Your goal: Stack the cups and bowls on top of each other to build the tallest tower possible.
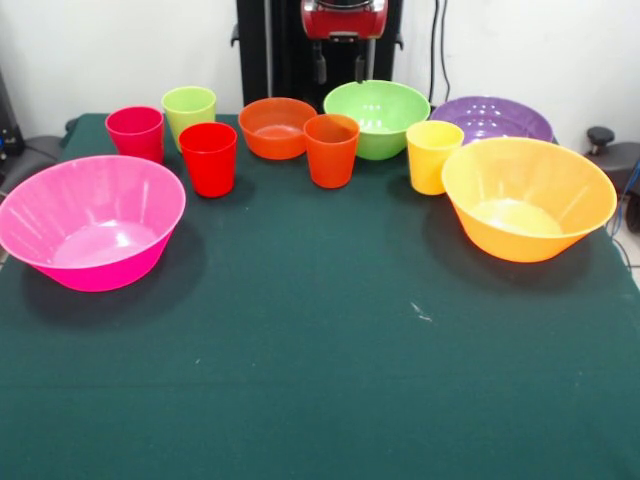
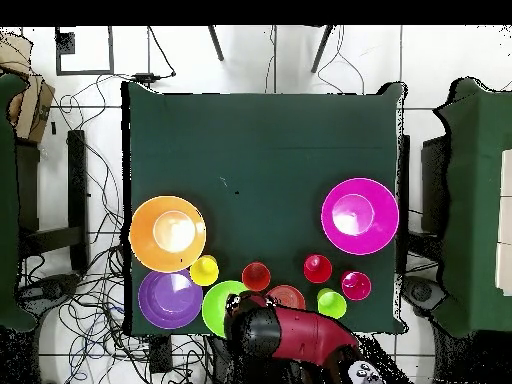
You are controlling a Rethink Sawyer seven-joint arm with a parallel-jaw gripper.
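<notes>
On the green table, as seen from the front, 5 bowls and 5 cups were spread in a loose row, none stacked. At the far left the large pink bowl was set upright, nearest the camera on that side. Behind it the crimson cup and the lime green cup were placed side by side, with the red cup just in front of them. Next came the small orange-red bowl, with the orange cup just beside and slightly ahead of it. The green bowl was found behind that cup. The yellow cup was placed between the green bowl and the large orange-yellow bowl, with the purple bowl behind it at the far right.

The gripper was held drawn back above the table's far edge, behind the orange-red and green bowls. Its 2 dark fingertips were seen apart, released, with nothing grasped or touched. In the overhead view the red arm was visible.
</notes>
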